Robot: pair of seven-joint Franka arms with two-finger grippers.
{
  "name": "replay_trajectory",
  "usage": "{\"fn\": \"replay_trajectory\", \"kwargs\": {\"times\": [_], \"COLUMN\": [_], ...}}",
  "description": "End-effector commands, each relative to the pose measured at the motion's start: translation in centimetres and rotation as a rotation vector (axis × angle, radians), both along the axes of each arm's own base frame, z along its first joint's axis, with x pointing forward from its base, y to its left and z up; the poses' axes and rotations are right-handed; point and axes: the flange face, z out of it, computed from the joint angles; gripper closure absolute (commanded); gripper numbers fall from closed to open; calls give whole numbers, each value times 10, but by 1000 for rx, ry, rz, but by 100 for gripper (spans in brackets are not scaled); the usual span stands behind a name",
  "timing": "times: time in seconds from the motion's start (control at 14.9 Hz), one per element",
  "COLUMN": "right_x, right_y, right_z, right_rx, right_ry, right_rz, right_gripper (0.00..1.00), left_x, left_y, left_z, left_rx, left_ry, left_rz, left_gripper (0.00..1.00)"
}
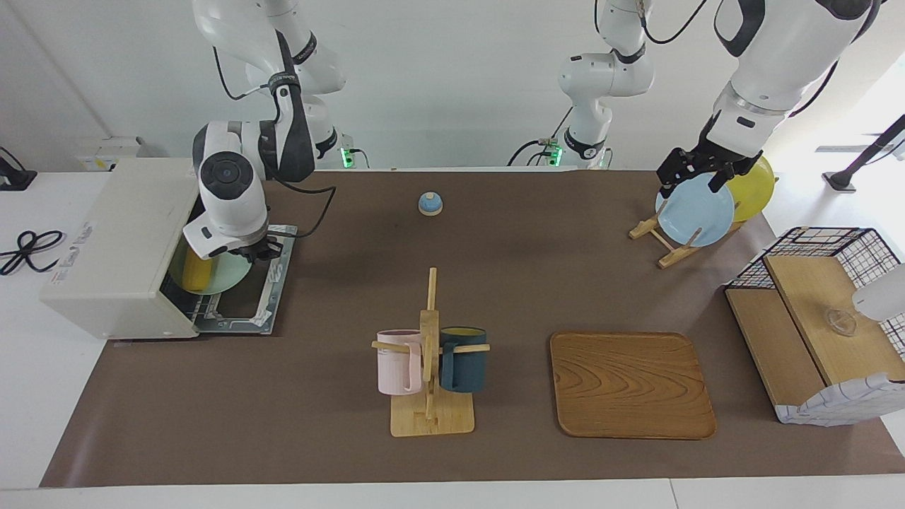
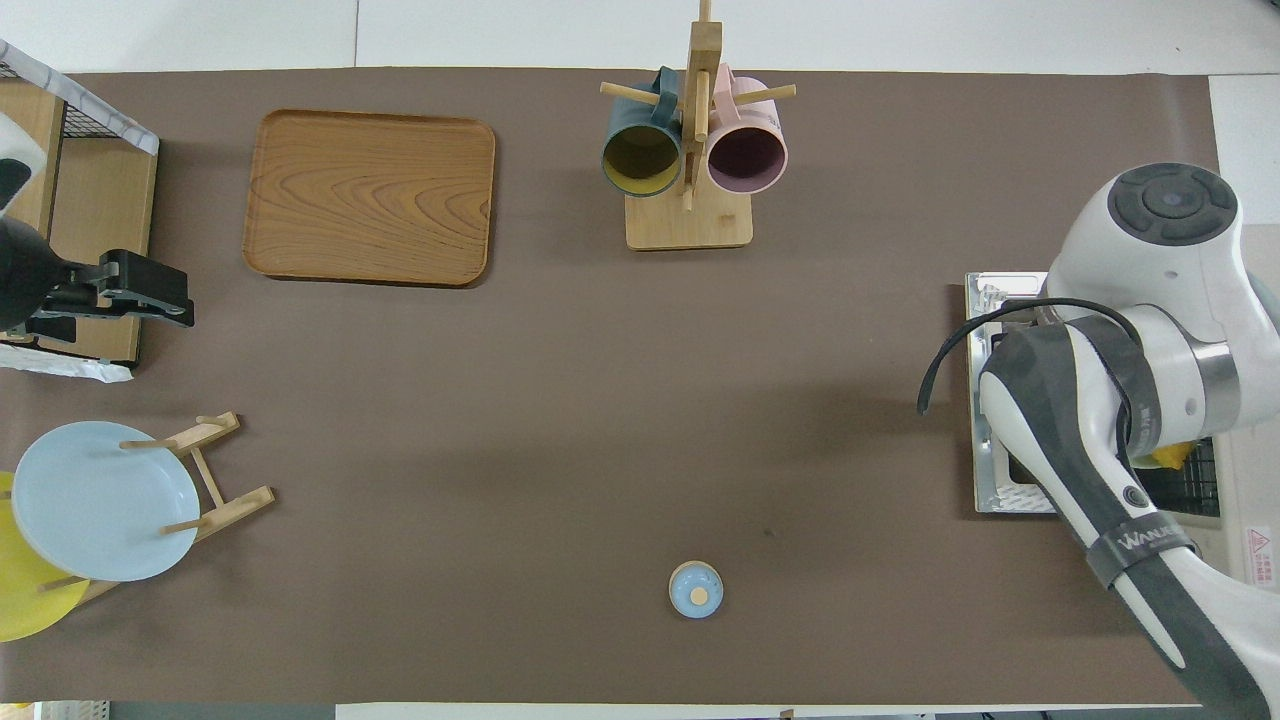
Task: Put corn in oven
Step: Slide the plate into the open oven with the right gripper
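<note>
Table (image 1: 495, 283): arm sleeve (image 2: 1135, 545) reads "WANLE".

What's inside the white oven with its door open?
Inside the oven sits a pale green plate carrying the yellow corn, right at the opening. The right pincer hangs over the plate and covers part of it. The oven's deeper inside is hidden.

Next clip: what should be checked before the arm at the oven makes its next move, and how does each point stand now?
1. Oven door folded down: ok.
2. Corn on the green plate at the oven mouth: ok.
3. Green plate fully inside: not ok, its rim overhangs the door.
4. Right gripper let go of the plate: cannot tell.
5. Left gripper waiting over the blue plate, away from the oven: ok.
</note>
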Motion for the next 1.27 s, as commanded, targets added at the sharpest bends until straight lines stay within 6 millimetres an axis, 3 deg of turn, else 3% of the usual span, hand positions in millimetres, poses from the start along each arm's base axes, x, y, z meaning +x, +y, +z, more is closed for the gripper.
{"fn": "replay_trajectory", "kwargs": {"times": [0.0,0.2,0.33,0.4,0.47,0.54,0.8,0.94,1.07,1.2], "right_x": [-11,-13,-16,-16,-15,-13,-10,-8,-6,-7], "right_y": [-22,-45,-45,-44,-41,-39,-30,-12,19,33], "right_z": [1,-2,-6,-6,-6,-7,-4,0,8,14], "right_rx": [-6,7,8,8,11,14,22,22,21,19], "right_ry": [2,9,19,17,5,-2,-12,-19,-30,-19], "right_rz": [31,35,36,38,42,48,59,86,123,143], "right_gripper": [100,100,100,97,72,65,62,58,46,37], "left_x": [1,1,1,1,1,1,1,1,1,1], "left_y": [6,5,5,6,6,6,5,6,5,5], "left_z": [1,1,1,1,1,1,1,1,1,1], "left_rx": [13,13,13,13,13,13,13,13,13,13], "left_ry": [17,16,16,16,17,16,14,16,16,17], "left_rz": [5,4,4,5,5,5,4,5,4,4], "left_gripper": [0,0,0,0,0,0,0,0,0,0]}}
